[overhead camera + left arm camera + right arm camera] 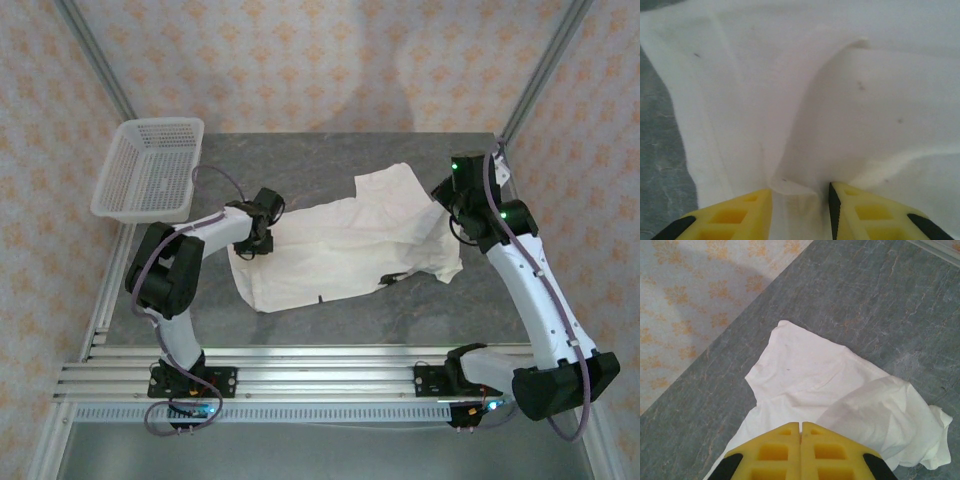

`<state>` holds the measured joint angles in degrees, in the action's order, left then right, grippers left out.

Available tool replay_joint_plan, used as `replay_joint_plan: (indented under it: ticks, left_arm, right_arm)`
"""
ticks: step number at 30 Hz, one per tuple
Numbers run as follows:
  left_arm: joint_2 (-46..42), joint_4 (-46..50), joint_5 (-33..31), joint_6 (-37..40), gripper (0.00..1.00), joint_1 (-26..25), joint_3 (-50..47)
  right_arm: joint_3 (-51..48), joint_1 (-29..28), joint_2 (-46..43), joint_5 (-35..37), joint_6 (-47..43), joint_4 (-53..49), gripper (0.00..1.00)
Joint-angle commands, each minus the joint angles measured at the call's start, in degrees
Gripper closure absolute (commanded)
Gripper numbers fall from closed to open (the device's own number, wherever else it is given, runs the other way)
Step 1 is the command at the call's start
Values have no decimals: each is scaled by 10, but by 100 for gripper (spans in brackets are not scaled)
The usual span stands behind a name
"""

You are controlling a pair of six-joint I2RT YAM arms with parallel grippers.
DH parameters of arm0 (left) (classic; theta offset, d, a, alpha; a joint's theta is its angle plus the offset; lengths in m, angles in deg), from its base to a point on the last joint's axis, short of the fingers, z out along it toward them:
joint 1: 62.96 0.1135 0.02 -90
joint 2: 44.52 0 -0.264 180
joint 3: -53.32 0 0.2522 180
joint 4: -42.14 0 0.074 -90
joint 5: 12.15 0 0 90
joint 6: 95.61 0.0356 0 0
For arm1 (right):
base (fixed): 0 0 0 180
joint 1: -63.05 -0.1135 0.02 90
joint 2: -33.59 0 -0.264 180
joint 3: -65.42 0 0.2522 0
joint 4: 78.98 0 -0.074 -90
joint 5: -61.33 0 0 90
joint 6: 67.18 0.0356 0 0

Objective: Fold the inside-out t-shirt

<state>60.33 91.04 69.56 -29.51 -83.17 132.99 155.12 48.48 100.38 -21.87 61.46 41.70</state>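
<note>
The inside-out t-shirt lies spread, off-white and wrinkled, across the middle of the grey table. My left gripper sits low on its left edge. In the left wrist view its yellow fingers stand apart, and a raised fold of the t-shirt runs into the gap of the left gripper without being pinched. My right gripper hangs above the shirt's right end. In the right wrist view the right gripper is shut with nothing between its fingers, above a sleeve of the t-shirt.
A white mesh basket stands at the table's far left corner. Metal frame posts rise at both far corners. Bare grey tabletop lies beyond the shirt.
</note>
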Motion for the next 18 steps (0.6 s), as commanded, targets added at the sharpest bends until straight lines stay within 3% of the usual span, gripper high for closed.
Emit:
replay_joint_plan:
  ticks: [1, 18]
  left_arm:
    - [-13, 15, -49, 1, 67, 14, -3]
    - [-43, -47, -14, -13, 97, 36, -35]
  right_arm:
    - [-3, 2, 2, 2, -10, 8, 100]
    - [10, 2, 0, -4, -5, 1, 100]
